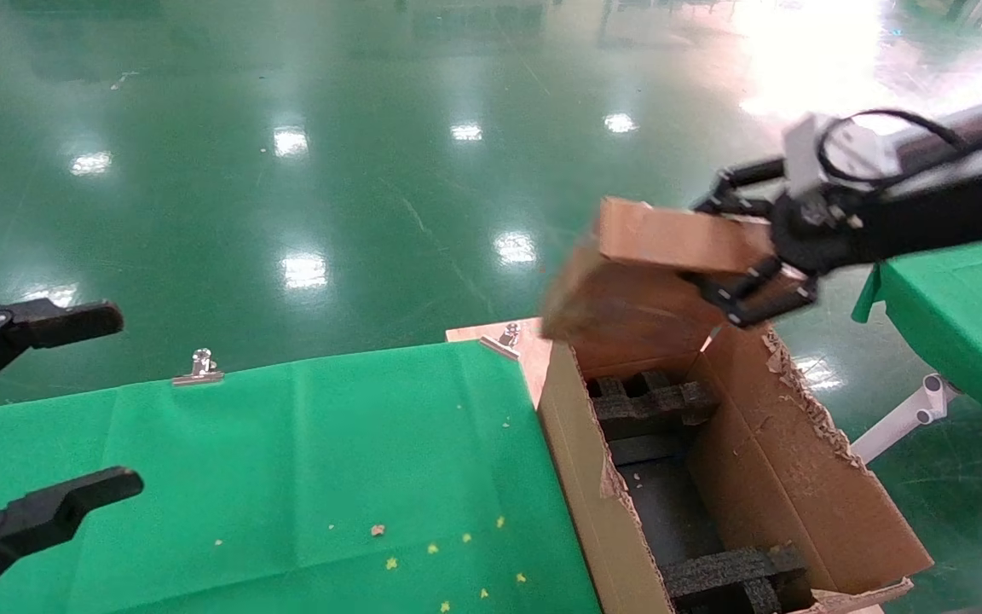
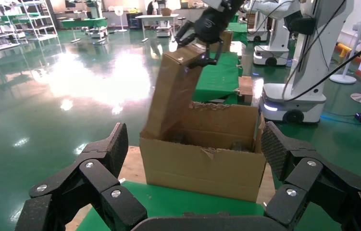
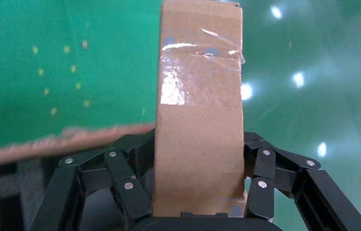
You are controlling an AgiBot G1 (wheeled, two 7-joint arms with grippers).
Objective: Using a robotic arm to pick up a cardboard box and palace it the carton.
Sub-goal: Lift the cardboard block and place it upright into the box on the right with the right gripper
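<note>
My right gripper (image 1: 742, 256) is shut on the small brown cardboard box (image 1: 683, 241) and holds it in the air above the far end of the large open carton (image 1: 776, 477). In the right wrist view the taped box (image 3: 198, 110) sits clamped between both black fingers (image 3: 125, 185). The carton has torn flaps and black foam inserts (image 1: 653, 405) inside. In the left wrist view the carton (image 2: 202, 161) stands ahead, with the right gripper holding the box (image 2: 176, 91) above it. My left gripper (image 1: 39, 409) is open and empty at the far left.
A green cloth covers the table (image 1: 286, 477) left of the carton, held by metal clips (image 1: 198, 368). Another green table (image 1: 968, 315) is at the right. The glossy green floor lies beyond. Other robots (image 2: 303, 57) stand in the background.
</note>
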